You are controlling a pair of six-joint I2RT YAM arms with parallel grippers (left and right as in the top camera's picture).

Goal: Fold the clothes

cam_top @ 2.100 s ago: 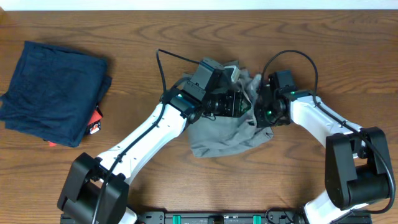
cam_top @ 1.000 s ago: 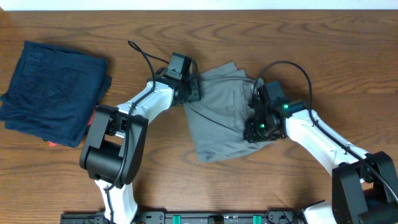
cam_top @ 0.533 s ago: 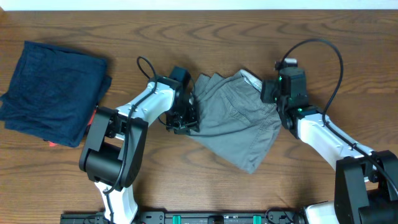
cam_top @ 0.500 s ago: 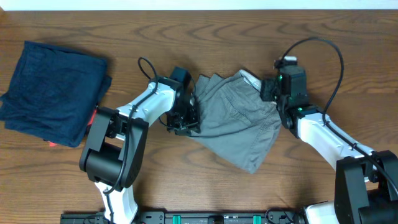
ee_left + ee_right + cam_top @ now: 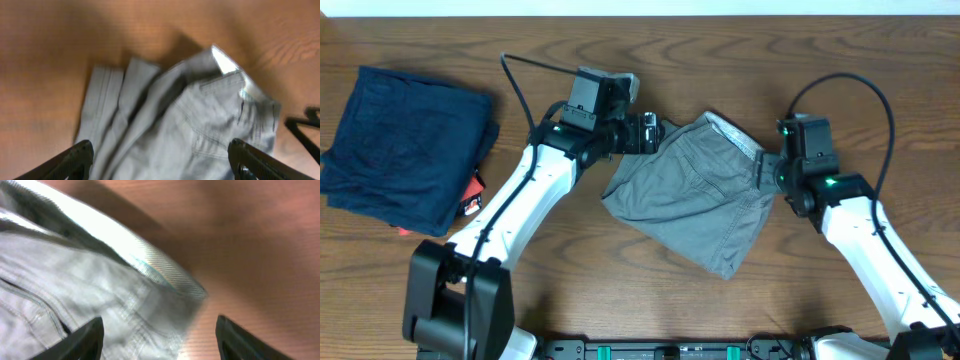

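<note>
**Shorts spread at mid-table, both grippers open**

Under everything, a brown wooden table. Reaching in from the near edge, two white arms with black joints: left arm angled up toward the centre, right arm bent in from the right.

At the far left, well apart from the rest, a folded navy garment.

At mid-table, between the two arms, grey shorts lying flat but wrinkled and set at a slant. Waistband with its whitish lining at the upper right; loose folds bunched at the upper left; a blunt corner pointing toward the near edge. In the left wrist view, pleats on the left and stitched seams on the right. In the right wrist view, the pale band edge running diagonally, bare wood beyond it.

Left gripper at the upper left corner of the shorts, jaws spread wide, nothing held. Right gripper just beside the waistband end, jaws likewise wide apart and empty. Contact with the cloth impossible to tell for either.

Smallest of all, a red item peeking out from under the navy garment's right edge.
</note>
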